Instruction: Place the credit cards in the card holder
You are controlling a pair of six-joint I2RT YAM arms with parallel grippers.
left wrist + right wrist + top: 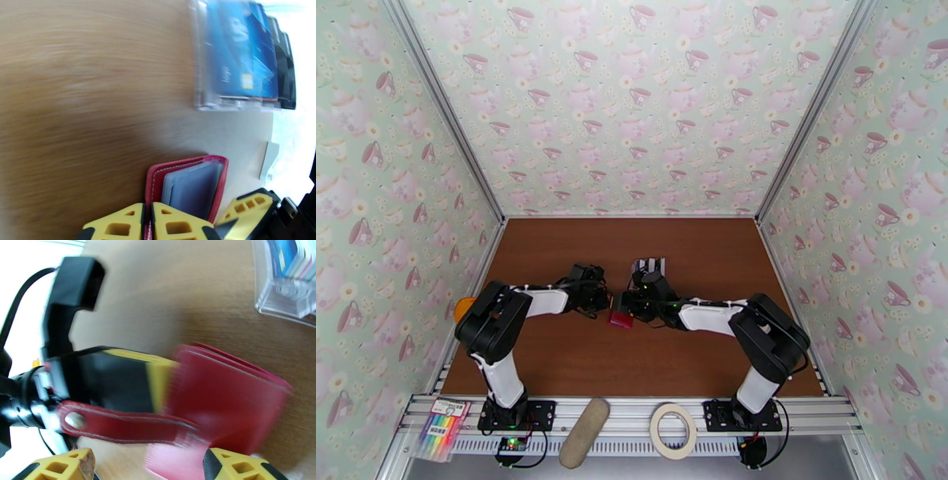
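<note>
The red card holder (620, 319) lies open at the table's middle between both grippers. In the left wrist view its clear inner sleeves (189, 185) show, and my left gripper (147, 227) is shut on the red cover edge. The right wrist view shows the blurred red cover (233, 405), the snap tab (118, 425) and pink lining. My right gripper (146, 471) is open, its fingers wide apart around the lower pink edge. The credit cards (241, 55), blue in front and black behind, stand in a clear rack (276, 299) just beyond the holder (648, 264).
Both arms (545, 301) reach inward and nearly touch at their grippers (618, 305). On the front rail lie a marker pack (442, 426), a beige oblong pad (584, 433) and a tape roll (672, 430). An orange object (461, 308) sits by the left wall.
</note>
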